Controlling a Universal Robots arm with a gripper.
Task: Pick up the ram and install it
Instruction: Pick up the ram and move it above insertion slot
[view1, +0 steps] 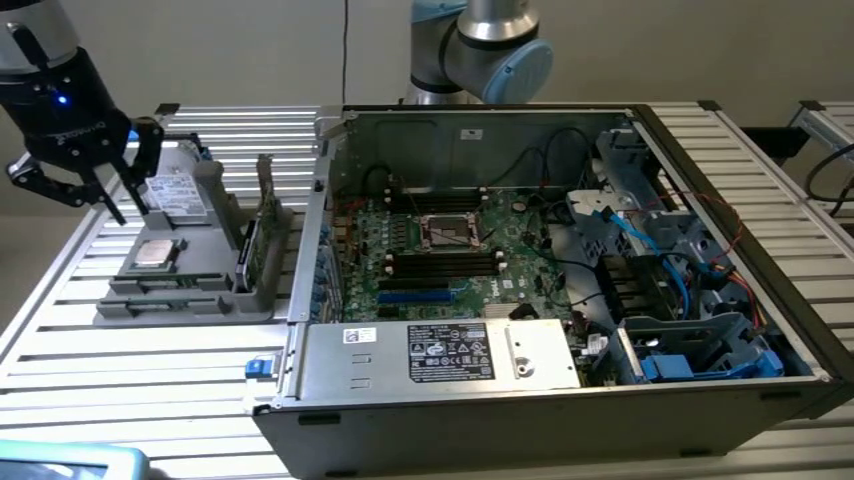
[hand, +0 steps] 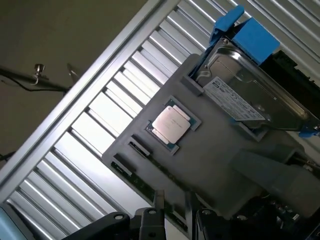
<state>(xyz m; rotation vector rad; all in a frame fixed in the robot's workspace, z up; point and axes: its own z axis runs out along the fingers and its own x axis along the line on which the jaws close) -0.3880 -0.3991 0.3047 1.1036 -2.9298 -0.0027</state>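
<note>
Gripper (hand: 174, 202) fingers, parted partway with nothing between them, hang over a grey holder tray (hand: 215, 150) (it carries a processor (hand: 170, 123) and a hard drive (hand: 240, 95)). The ram (view1: 266, 200) stands on edge along the tray's front side, in front of the processor, apart from the gripper. Inside the case the motherboard (view1: 454, 250) lies exposed.
</note>
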